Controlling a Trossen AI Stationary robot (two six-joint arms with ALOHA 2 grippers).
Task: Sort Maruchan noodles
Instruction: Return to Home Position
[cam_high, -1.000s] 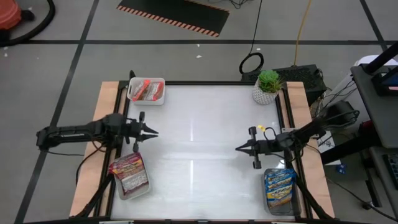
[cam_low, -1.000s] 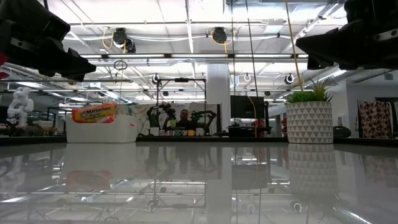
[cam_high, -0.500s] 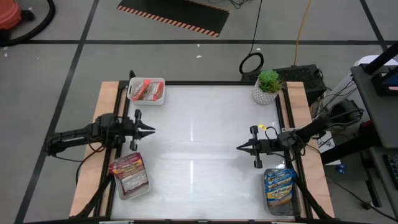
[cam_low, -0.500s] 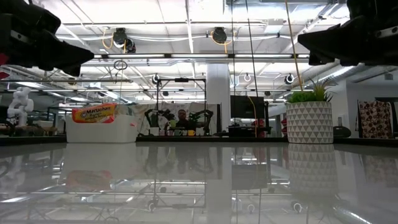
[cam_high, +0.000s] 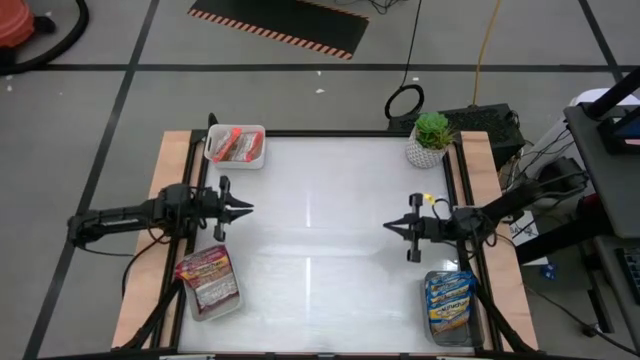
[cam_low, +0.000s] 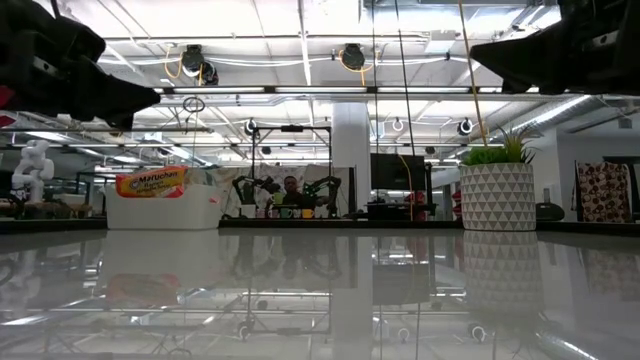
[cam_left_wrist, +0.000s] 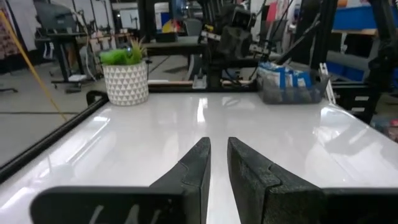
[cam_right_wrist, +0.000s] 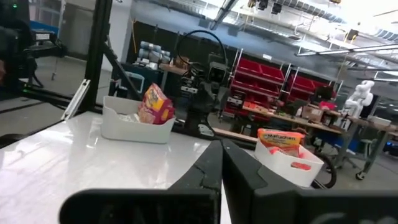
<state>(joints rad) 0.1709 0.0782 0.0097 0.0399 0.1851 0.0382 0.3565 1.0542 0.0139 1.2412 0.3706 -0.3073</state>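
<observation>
Your left gripper (cam_high: 244, 208) hangs over the left side of the table (cam_high: 320, 200), pointing toward the middle. Its fingers (cam_left_wrist: 198, 168) are drawn almost together, with only a sliver of gap between them, and they hold nothing. Your right gripper (cam_high: 391, 226) hangs over the right side, facing the left one, well apart from it. Its fingers (cam_right_wrist: 211, 163) are pressed together and are also empty.

No packs lie loose on the tabletop:
- **Orange-red packs** (cam_high: 237, 146) lie in the white bin (cam_high: 262, 150) at the far left corner.
- **Dark red packs** (cam_high: 205, 278) lie in the gray bin (cam_high: 233, 306) at the near left corner, just beside your left gripper.
- **Blue packs** (cam_high: 450, 300) lie in the clear bin (cam_high: 431, 332) at the near right corner, just beside your right gripper.

A potted plant (cam_high: 430, 135) stands at the far right corner.
</observation>
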